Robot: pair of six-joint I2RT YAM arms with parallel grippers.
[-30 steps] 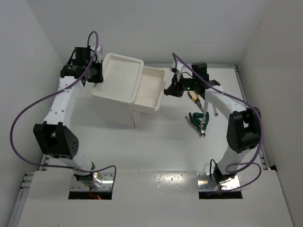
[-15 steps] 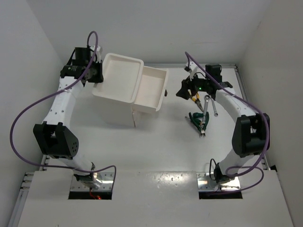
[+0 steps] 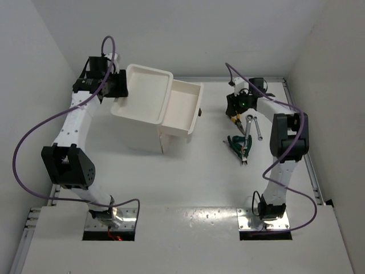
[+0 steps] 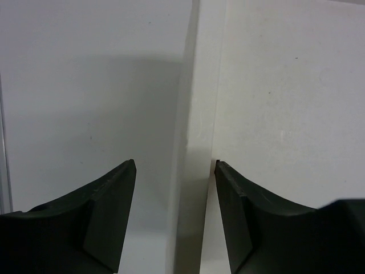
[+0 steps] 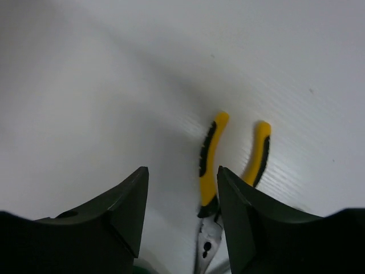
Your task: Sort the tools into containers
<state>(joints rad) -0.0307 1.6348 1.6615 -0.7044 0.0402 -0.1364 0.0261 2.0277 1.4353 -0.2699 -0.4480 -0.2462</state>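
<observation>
White table (image 3: 171,177) is filling most of the overhead view. What is standing on it?

The drawer unit (image 3: 140,114), white plastic, is sitting in the upper left. Its shallow top tray is facing up. One drawer (image 3: 178,128) is sticking out toward the right, and a small dark handle (image 3: 201,112) is showing at its right end.

Where are the arms reaching?

The left arm (image 3: 71,123) is stretching up the left side of the frame, and the left gripper (image 3: 118,87) is sitting at the unit's left rim. The right arm (image 3: 285,142) is folding up the right side. The right gripper (image 3: 235,110) is hanging over the tools, right of the drawer.

How are the jaws standing?

In its wrist view the left gripper (image 4: 174,166) is straddling the unit's thin white wall with the jaws apart. One finger is lying close against the wall and the other is standing off it. The right gripper (image 5: 182,171) is also spread and is gripping nothing.

And the tools?

All of them are lying on the table, right of the drawer. The yellow pliers (image 5: 209,160) are resting under the right gripper with their handles pointing toward the top of the wrist view. The green pliers (image 3: 236,144) are lying lower in the overhead frame. One wrench (image 3: 248,124) and a second wrench (image 3: 258,129) are lying side by side just right of the yellow pliers.
</observation>
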